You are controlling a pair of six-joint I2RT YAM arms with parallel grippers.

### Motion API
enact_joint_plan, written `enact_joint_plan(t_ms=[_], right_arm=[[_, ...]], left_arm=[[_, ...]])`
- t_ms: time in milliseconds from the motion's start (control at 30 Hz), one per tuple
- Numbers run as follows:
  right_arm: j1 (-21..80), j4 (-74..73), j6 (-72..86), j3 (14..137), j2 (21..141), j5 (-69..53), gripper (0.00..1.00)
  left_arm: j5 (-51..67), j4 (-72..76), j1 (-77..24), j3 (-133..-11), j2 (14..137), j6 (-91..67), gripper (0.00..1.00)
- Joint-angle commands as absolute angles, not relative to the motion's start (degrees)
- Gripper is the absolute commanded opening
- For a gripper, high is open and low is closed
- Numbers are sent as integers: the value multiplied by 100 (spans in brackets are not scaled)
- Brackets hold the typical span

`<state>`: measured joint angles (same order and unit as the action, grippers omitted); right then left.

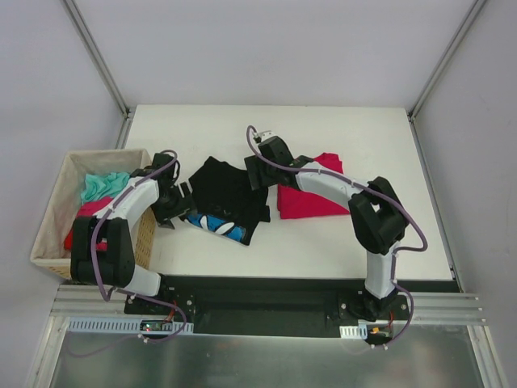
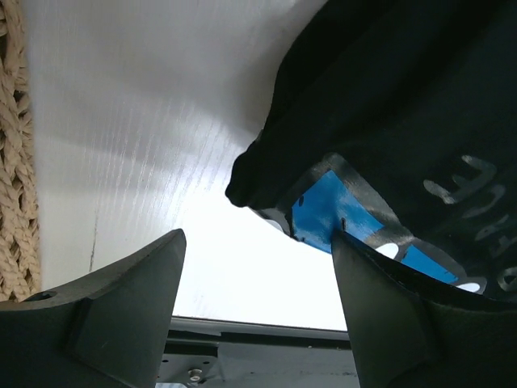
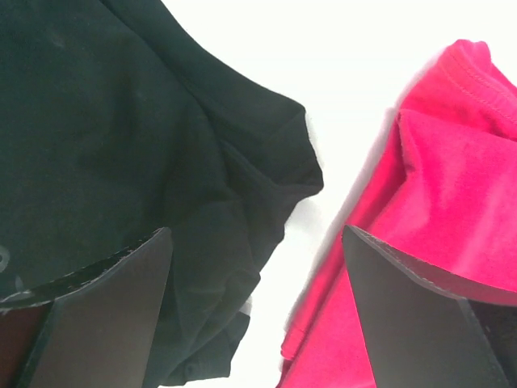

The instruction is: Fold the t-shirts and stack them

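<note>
Black tee (image 1: 222, 194) looks floppy and light, so I'd pinch a hem corner. Left gripper (image 2: 257, 236) and right gripper (image 3: 257, 230) both wide, empty.

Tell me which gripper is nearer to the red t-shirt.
Right. The right gripper hangs open at the edge of the red t-shirt, between it and the black t-shirt; the left gripper sits beyond the black t-shirt, beside the basket.

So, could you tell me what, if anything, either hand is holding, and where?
Nothing: left hand open at the edge of the black t-shirt, right hand open above it and the red t-shirt.
</note>
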<state>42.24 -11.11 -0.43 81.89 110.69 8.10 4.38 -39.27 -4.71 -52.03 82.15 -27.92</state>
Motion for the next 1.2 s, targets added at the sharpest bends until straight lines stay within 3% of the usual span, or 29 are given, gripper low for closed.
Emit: enact_joint_plan(t_ms=[0, 567, 833, 933, 1067, 1100, 1167], right_arm=[[4201, -1046, 193, 8359, 11188, 607, 90], [4025, -923, 1282, 8156, 11663, -790, 90], [4017, -817, 1406, 8086, 11716, -879, 88], [3999, -809, 1406, 8095, 11707, -870, 85], [3973, -809, 1424, 8104, 11707, -896, 72], [3973, -809, 1424, 8104, 11698, -905, 69], [3964, -809, 1424, 8112, 11672, -923, 60]], left_arm=[[659, -3876, -360, -5273, 8437, -2927, 73], [721, -3683, -352, -5669, 9009, -3058, 73], [931, -3560, -202, -5678, 9324, -3129, 70], [1081, -3481, -158, -5686, 9448, -3120, 62], [1151, -3437, -71, -5713, 9571, -3120, 47], [1160, -3437, -70, -5713, 9580, -3103, 32], [1160, -3419, -62, -5713, 9598, -3102, 16]])
